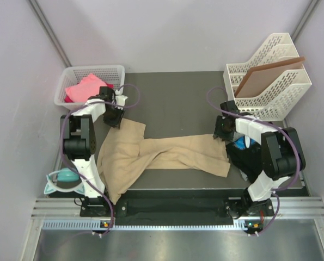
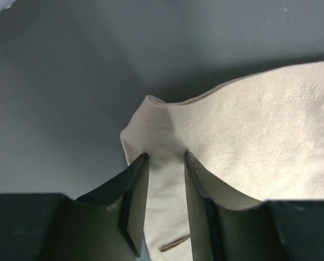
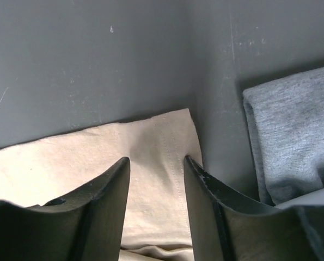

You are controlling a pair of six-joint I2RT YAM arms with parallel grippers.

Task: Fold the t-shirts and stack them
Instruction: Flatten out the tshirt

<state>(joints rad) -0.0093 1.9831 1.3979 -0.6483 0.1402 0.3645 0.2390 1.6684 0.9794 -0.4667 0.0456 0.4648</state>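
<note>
The large tan t-shirt (image 1: 167, 155) lies stretched and twisted across the dark table. My left gripper (image 1: 114, 116) is at its far left corner, closing on a raised fold of the tan cloth (image 2: 167, 179). My right gripper (image 1: 222, 130) stands over the shirt's far right corner (image 3: 156, 163). Its jaws are apart, with flat cloth between the fingertips. A pink shirt (image 1: 87, 87) lies in the white basket (image 1: 69, 73). Black and blue shirts (image 1: 242, 148) lie under my right arm. The folded grey-blue one also shows in the right wrist view (image 3: 292, 141).
A white file rack (image 1: 270, 81) holding a flat brown board (image 1: 265, 76) stands at the back right. A small teal round object (image 1: 65, 176) sits by the left arm's base. Purple walls close in on the table at both sides and the back.
</note>
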